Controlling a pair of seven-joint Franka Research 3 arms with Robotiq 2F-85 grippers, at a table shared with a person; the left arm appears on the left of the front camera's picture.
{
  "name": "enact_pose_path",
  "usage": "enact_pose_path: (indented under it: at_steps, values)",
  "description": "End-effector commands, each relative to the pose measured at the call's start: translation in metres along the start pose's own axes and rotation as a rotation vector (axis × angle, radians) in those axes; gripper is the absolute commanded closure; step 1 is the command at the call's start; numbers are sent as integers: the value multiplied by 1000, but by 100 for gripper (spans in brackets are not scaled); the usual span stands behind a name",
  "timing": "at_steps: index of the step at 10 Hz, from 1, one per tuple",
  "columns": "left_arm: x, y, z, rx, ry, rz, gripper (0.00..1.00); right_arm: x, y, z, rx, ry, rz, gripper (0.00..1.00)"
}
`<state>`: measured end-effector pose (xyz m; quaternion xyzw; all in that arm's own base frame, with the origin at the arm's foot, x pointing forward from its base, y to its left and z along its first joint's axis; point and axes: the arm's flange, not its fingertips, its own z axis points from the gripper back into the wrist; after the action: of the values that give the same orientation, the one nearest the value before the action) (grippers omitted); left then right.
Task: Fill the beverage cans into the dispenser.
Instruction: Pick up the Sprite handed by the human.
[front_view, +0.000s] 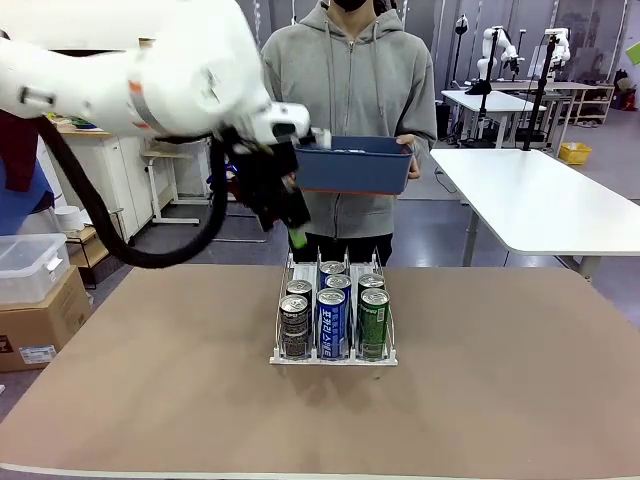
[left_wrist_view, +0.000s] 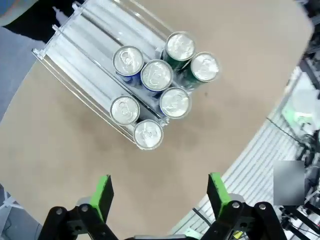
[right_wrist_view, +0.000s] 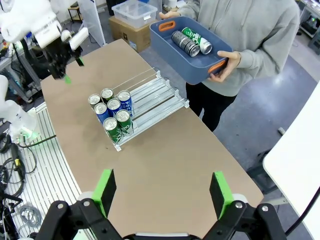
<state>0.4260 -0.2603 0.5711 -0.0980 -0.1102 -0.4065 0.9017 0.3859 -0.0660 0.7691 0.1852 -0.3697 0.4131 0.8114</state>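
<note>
The dispenser (front_view: 282, 352) stands mid-table with several beverage cans (front_view: 333, 315) at its front: dark grey in the left lane, blue in the middle, green on the right. From above, in the left wrist view, their silver tops (left_wrist_view: 156, 75) cluster at one end of the dispenser (left_wrist_view: 90, 45), whose other end is bare. My left gripper (front_view: 295, 235) hangs open and empty above the table, in front of the rack and to its left. My left gripper (left_wrist_view: 160, 195) and my right gripper (right_wrist_view: 162, 192) both show spread green pads with nothing between them. The right one is high above the table, far from the dispenser (right_wrist_view: 155, 97).
A person at the far side holds a blue bin (front_view: 355, 165) at chest height. The bin (right_wrist_view: 170, 42) contains more cans (right_wrist_view: 190, 42), dark grey and green, lying on their sides. A cardboard box (front_view: 35, 325) with a clear tub sits left of the table.
</note>
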Motion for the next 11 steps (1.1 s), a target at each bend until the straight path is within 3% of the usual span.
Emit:
enact_pose_path:
  at_steps: [1,5,9,11]
  values:
    - [-6,26,50,-90,-42,5,0,-1,2,-3,6,-2,2,0]
    - [-9,47,165,-88,-200,48,0,-1,2,-3,6,-2,2,0]
    - [-18,55,224,-70,-319,-70,0,-1,2,-3,6,-2,2,0]
    - [-12,51,223,-37,-301,-20,0,-1,2,-3,6,-2,2,0]
